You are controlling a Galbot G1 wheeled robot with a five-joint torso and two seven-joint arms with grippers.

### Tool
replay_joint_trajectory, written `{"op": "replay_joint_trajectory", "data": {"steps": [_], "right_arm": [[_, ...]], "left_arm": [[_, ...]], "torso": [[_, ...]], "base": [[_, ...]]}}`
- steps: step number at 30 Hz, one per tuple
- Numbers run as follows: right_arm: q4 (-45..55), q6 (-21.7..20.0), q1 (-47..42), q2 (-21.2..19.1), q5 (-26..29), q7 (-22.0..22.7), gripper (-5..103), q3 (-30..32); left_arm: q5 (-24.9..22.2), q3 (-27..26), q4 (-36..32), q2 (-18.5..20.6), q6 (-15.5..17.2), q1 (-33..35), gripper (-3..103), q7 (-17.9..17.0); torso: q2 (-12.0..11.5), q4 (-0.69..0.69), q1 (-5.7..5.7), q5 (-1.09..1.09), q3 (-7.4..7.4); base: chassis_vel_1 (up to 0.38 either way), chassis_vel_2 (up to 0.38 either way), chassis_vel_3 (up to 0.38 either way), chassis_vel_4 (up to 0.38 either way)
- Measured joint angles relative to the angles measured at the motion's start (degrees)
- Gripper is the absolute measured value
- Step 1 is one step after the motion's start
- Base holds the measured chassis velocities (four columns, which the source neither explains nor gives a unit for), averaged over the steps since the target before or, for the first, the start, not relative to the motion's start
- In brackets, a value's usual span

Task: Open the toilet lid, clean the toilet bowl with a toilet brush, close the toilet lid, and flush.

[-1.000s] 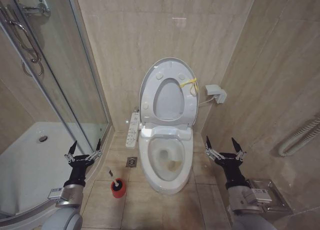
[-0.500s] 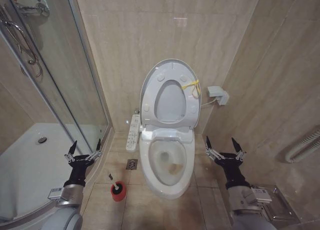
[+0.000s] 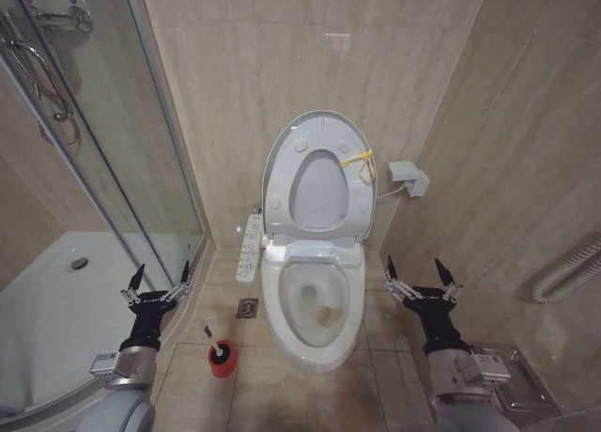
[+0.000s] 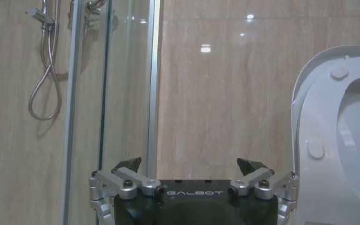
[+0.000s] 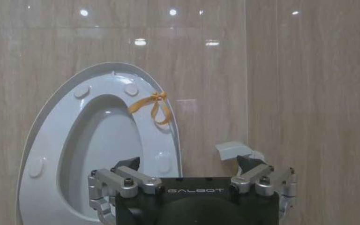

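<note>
- Lid [image 3: 282, 150]: raised, standing upright against the back wall with the seat [image 3: 319, 190] folded up against it. A yellow tie [image 3: 358, 160] hangs at the edge on the robot's right.
- Bowl [image 3: 315, 305]: uncovered, on the tiled floor between the two arms. Some yellowish staining shows at the bottom.
- Button panel [image 3: 248, 247]: fixed to the bowl's side on the robot's left.
- Brush [image 3: 220, 349]: on the floor to the left of the bowl, standing in its red cup [image 3: 222, 362], thin handle tilted towards the left arm. Nothing touches it.
- Left gripper [image 3: 157, 284]: hangs in the air above the floor near the shower door [image 3: 113, 169], fingers spread wide, holding nothing. It is above and to the left of the brush.
- Right gripper [image 3: 423, 278]: held at a similar height to the right of the bowl, near the side wall, fingers spread wide, holding nothing.
- Floor drain [image 3: 247, 306]: between the panel and the brush.
</note>
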Motion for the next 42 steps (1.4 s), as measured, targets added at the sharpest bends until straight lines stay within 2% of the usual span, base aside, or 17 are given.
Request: {"op": "replay_joint_trajectory", "data": {"steps": [20, 27, 30, 42], "right_arm": [[0.0, 0.0, 0.0, 0.0, 0.0, 0.0, 100, 0.0], [0.0, 0.0, 0.0, 0.0, 0.0, 0.0, 100, 0.0], [0.0, 0.0, 0.0, 0.0, 0.0, 0.0, 100, 0.0], [0.0, 0.0, 0.0, 0.0, 0.0, 0.0, 100, 0.0]], "left_arm": [[0.0, 0.0, 0.0, 0.0, 0.0, 0.0, 100, 0.0], [0.0, 0.0, 0.0, 0.0, 0.0, 0.0, 100, 0.0], [0.0, 0.0, 0.0, 0.0, 0.0, 0.0, 100, 0.0], [0.0, 0.0, 0.0, 0.0, 0.0, 0.0, 100, 0.0]], "torso": [[0.0, 0.01, 0.00, 0.01, 0.00], [0.0, -0.03, 0.00, 0.01, 0.00], [0.0, 0.01, 0.00, 0.01, 0.00], [0.0, 0.01, 0.00, 0.01, 0.00]], "base": [[0.000, 0.000, 0.000, 0.000], [-0.016, -0.012, -0.015, -0.012], [0.000, 0.000, 0.000, 0.000], [0.000, 0.000, 0.000, 0.000]]}}
